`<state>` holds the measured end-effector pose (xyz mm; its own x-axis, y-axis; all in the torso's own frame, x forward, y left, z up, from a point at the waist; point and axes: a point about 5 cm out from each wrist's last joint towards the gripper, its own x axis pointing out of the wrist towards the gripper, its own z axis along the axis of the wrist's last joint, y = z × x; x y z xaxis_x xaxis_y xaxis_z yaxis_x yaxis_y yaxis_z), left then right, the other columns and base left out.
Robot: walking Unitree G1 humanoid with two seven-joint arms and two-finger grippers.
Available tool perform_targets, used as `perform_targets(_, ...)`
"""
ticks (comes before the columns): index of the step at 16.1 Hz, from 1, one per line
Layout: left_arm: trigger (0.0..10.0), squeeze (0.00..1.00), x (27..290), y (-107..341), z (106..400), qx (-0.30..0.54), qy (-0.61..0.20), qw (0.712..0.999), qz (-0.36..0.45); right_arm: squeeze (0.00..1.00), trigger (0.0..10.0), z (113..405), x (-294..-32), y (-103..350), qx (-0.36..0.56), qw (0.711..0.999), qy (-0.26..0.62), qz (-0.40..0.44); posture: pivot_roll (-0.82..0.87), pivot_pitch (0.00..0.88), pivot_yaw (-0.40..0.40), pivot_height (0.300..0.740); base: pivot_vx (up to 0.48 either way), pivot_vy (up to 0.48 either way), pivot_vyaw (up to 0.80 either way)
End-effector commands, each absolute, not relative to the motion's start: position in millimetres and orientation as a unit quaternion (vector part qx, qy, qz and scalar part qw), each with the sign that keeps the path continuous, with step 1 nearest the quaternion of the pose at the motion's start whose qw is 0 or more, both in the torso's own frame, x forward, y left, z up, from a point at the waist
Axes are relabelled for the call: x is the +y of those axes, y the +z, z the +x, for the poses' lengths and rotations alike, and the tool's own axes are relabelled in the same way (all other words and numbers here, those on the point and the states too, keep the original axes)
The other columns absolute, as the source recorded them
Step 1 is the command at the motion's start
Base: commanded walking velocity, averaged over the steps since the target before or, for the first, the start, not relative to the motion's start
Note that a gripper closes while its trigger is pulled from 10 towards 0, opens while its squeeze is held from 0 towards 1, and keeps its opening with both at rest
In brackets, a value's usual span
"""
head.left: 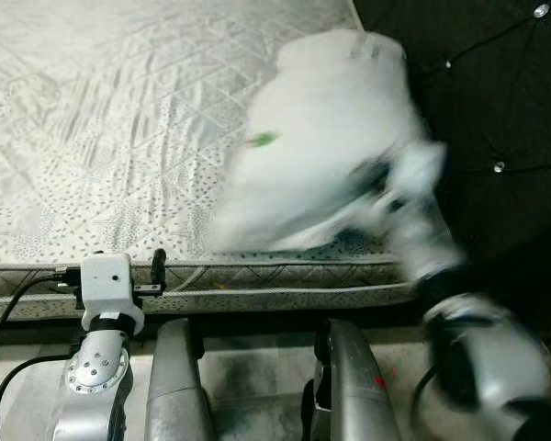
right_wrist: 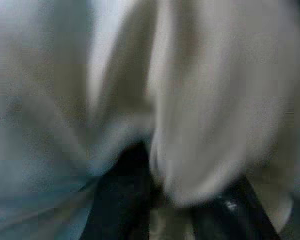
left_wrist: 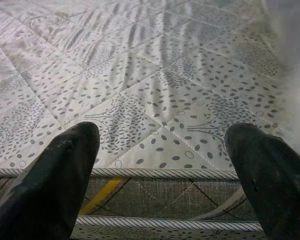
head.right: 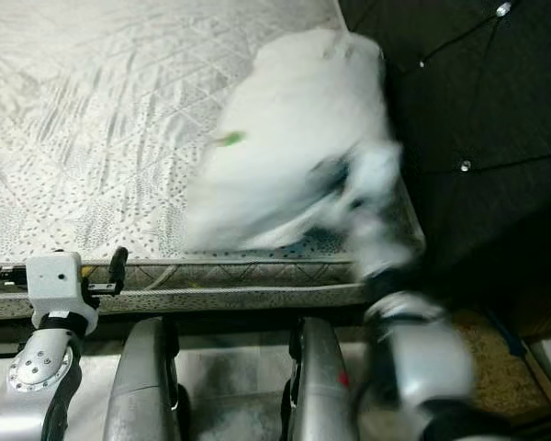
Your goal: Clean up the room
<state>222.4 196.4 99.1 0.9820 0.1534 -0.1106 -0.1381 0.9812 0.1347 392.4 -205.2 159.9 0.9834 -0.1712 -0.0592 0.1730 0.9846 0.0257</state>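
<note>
From the head camera I see a blurred white pillow [head.left: 326, 147] at the right end of the mattress [head.left: 101, 119], next to the dark tufted headboard [head.left: 496, 101], with my right gripper [head.left: 376, 179] at its near edge. The right wrist view adds what the head cannot: white fabric bunched between the two black fingers [right_wrist: 127, 200], so it has hold of the pillow. My left gripper [left_wrist: 162, 165] hovers spread wide and empty over the mattress edge.

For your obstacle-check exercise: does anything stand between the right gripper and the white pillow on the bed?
Nothing visible does. The right gripper is already at the blurred white pillow, white fabric bunched between its fingers, above the mattress.
</note>
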Motion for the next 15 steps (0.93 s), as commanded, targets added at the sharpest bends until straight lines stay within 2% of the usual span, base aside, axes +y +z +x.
perform_targets(1,10.0,0.00,195.9,96.8,223.4,0.067,0.074,0.993,0.067,0.00,0.0,397.4,-214.6,186.6,-0.027,0.994,-0.106,0.018,0.13,0.083,-0.064,0.565,0.000,0.000,0.00)
perform_targets(3,10.0,0.00,194.9,97.4,226.6,0.064,0.074,0.993,0.065,0.00,0.0,391.0,-250.8,189.2,-0.020,0.986,-0.167,-0.008,0.12,0.089,-0.064,0.565,0.000,0.000,0.00)
perform_targets(5,10.0,0.00,187.0,95.0,226.2,0.067,0.065,0.994,0.060,0.00,0.0,381.1,-270.4,172.8,0.010,0.974,-0.226,0.002,0.11,0.095,-0.058,0.565,0.000,0.000,0.00)
perform_targets(10,10.0,0.00,188.0,96.1,227.4,0.068,0.064,0.994,0.060,0.00,0.0,356.6,-256.2,110.4,0.079,0.978,-0.191,-0.010,0.10,0.110,-0.054,0.565,0.000,0.000,0.00)
perform_targets(11,10.0,0.00,187.8,95.8,227.7,0.069,0.063,0.994,0.060,0.00,0.0,344.0,-249.0,90.1,0.095,0.979,-0.180,-0.010,0.09,0.114,-0.047,0.565,0.000,0.000,0.00)
perform_targets(15,10.0,0.00,187.4,95.7,230.2,0.069,0.059,0.994,0.061,0.00,0.0,327.2,-234.6,71.5,0.102,0.983,-0.150,-0.012,0.09,0.110,-0.044,0.565,0.000,0.000,0.00)
